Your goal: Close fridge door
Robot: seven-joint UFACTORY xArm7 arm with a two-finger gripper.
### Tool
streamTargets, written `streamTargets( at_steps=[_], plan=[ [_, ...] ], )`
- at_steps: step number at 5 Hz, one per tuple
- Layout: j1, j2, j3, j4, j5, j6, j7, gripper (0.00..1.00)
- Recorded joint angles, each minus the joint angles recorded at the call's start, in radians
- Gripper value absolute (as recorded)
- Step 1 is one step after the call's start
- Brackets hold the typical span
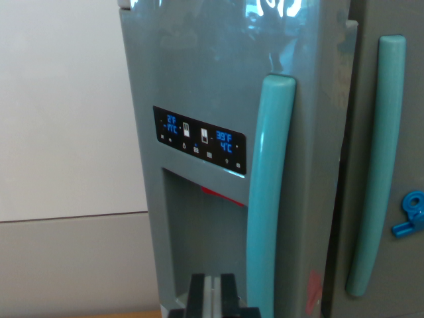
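Note:
A grey toy fridge fills the wrist view. Its left door [199, 66] carries a black display panel [199, 139] with blue digits, a dispenser recess [199, 245] and a teal handle [268, 199]. This door stands a little forward of the right door [414, 119], with a dark gap between them. The right door has its own teal handle [377, 165]. My gripper [212, 295] shows at the bottom edge in front of the dispenser recess, its black fingers pressed together with nothing held. Whether it touches the door is hidden.
A small blue key-like knob [411, 215] sticks out of the right door at the wrist view's right. A white wall [59, 99] over a grey lower band [66, 265] lies to the left of the fridge.

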Motion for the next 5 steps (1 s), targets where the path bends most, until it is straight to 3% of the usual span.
streamTargets(
  at_steps=[5],
  plan=[
    [0.0,0.022,0.0,0.001,0.0,0.0,0.0,1.0]
  ],
)
